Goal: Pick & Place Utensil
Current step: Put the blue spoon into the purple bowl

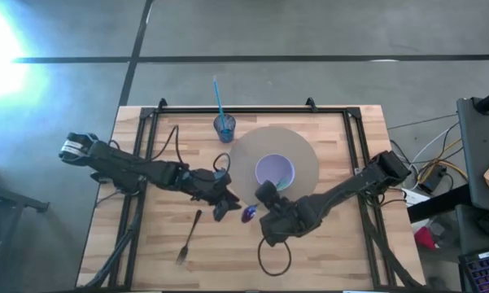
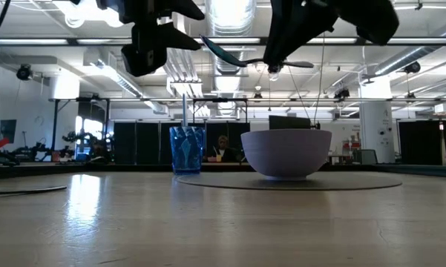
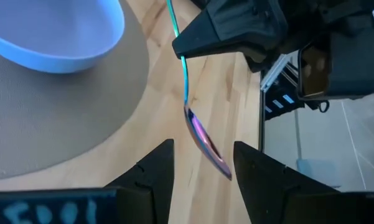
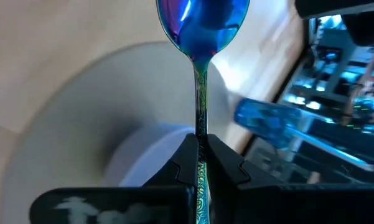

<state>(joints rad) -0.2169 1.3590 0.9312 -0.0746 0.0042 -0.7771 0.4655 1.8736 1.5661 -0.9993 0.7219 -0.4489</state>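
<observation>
An iridescent spoon (image 1: 250, 214) hangs in the air between the two grippers, clear of the table. My right gripper (image 4: 200, 140) is shut on its handle, with the spoon's bowl (image 4: 202, 22) pointing away from it. My left gripper (image 3: 202, 146) is open, and the spoon's bowl (image 3: 205, 140) sits just ahead of the gap between its fingers without touching them. In the high view, my left gripper (image 1: 225, 207) stands left of the spoon and my right gripper (image 1: 267, 216) right of it. A lavender bowl (image 1: 275, 171) sits on a round mat (image 1: 305, 159). My right gripper pinches the spoon's thin handle (image 4: 201, 118) between its two fingers, which lie across the handle. The spoon is lifted clear, high over the table (image 2: 230, 55). It lies roughly level, with its bowl end toward my left gripper.
A dark fork (image 1: 189, 236) lies on the wooden table near its near-left part. A blue cup (image 1: 224, 126) holding a blue straw stands by the far edge, left of the mat. A black cable loop (image 1: 274, 259) lies near the near edge.
</observation>
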